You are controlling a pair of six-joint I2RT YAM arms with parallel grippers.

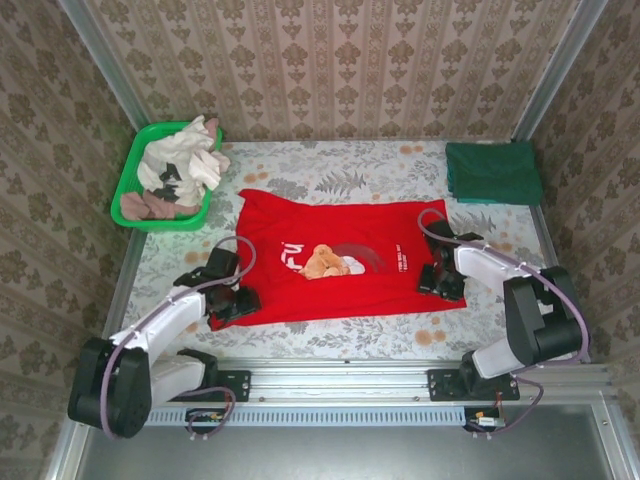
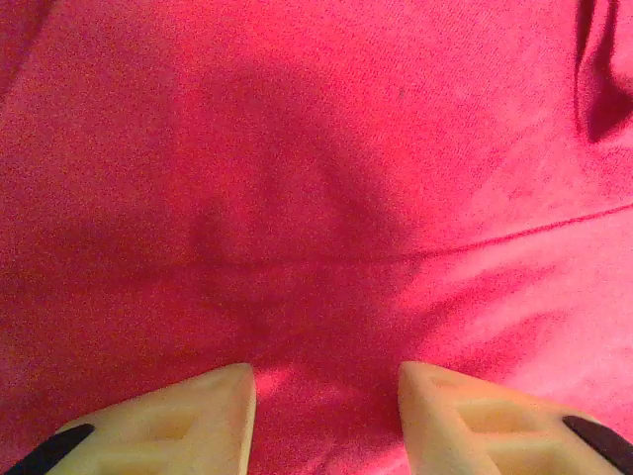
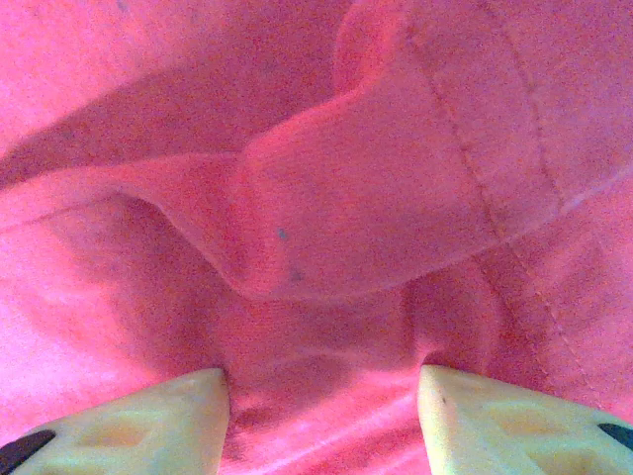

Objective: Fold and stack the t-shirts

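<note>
The red t-shirt [image 1: 330, 265] lies mid-table with its near side folded over, its teddy-bear print and white lettering facing up. A dark green t-shirt [image 1: 492, 172] sits folded at the back right corner. My left gripper [image 1: 235, 300] rests on the red shirt's near left edge. In the left wrist view its fingers [image 2: 213, 411] stand apart over smooth red cloth [image 2: 316, 198], and the left gripper [image 2: 326, 381] grips nothing. My right gripper [image 1: 441, 278] is on the shirt's right edge. The right gripper [image 3: 324, 381] is open, pressing down on rumpled red cloth [image 3: 376, 228] with a raised fold just ahead.
A green basket [image 1: 128, 180] at the back left holds several crumpled pale and brown garments. The table has a floral cover [image 1: 330, 165], patterned walls on three sides and a metal rail [image 1: 340, 375] along the near edge.
</note>
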